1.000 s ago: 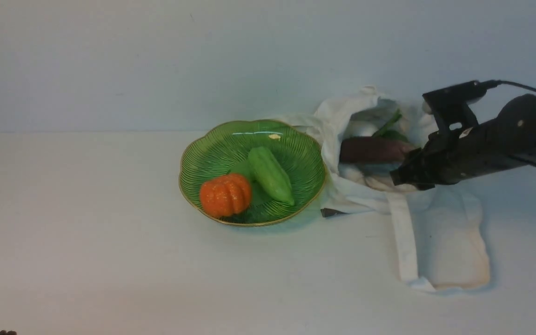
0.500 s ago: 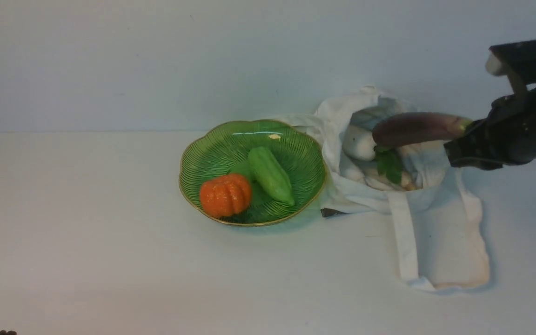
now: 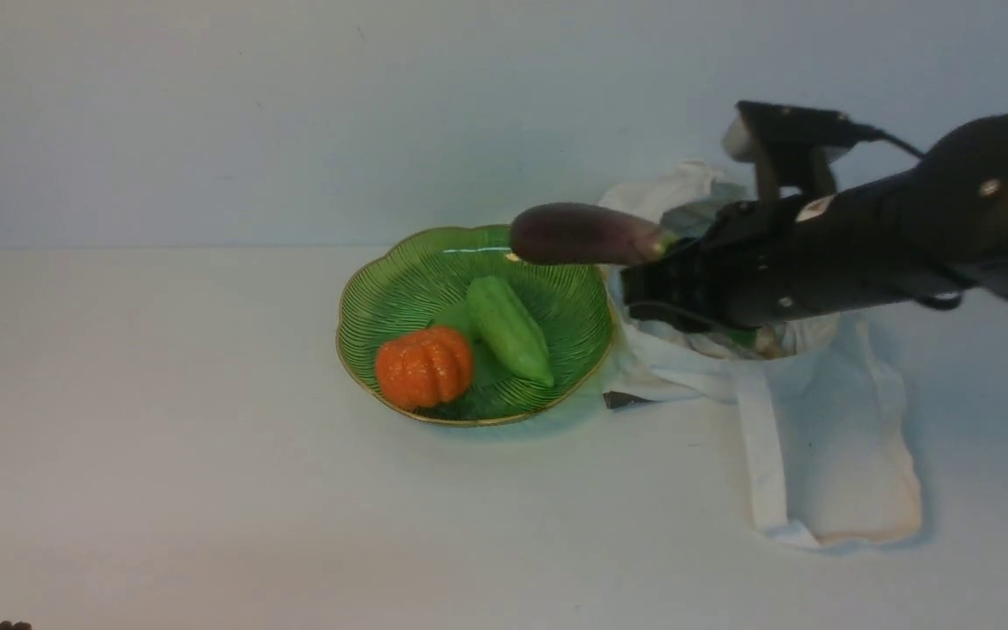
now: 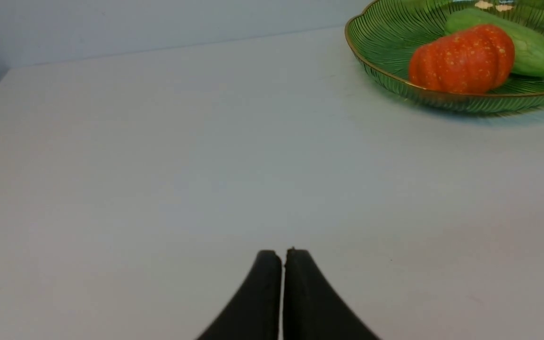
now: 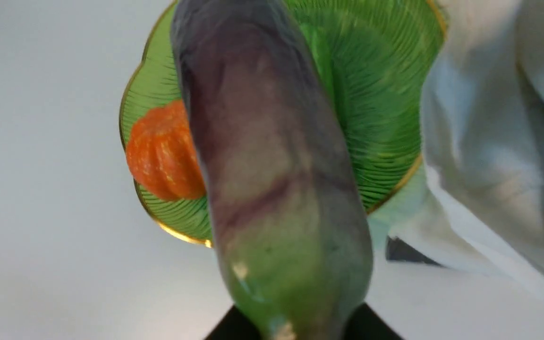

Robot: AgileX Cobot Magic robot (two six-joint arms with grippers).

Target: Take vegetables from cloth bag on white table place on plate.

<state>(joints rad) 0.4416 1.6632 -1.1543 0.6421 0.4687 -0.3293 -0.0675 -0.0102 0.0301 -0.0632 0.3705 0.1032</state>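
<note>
right gripper [image 3: 654,267] clamps eggplant [image 3: 578,234] at pale stem end, above plate [image 3: 381,289]; we judge it light, stiff, glossy-slick, likely to pivot from end hold. left gripper [image 4: 282,264] closed, empty.

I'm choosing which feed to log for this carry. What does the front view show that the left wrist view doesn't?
Front view only: the right gripper holding a purple eggplant by its stem end over the far edge of the green plate, and the cloth bag to the plate's right. Left wrist view only: the left gripper seen close, shut, low over the white table. Both: the plate holding an orange pumpkin and a green gourd.
</note>
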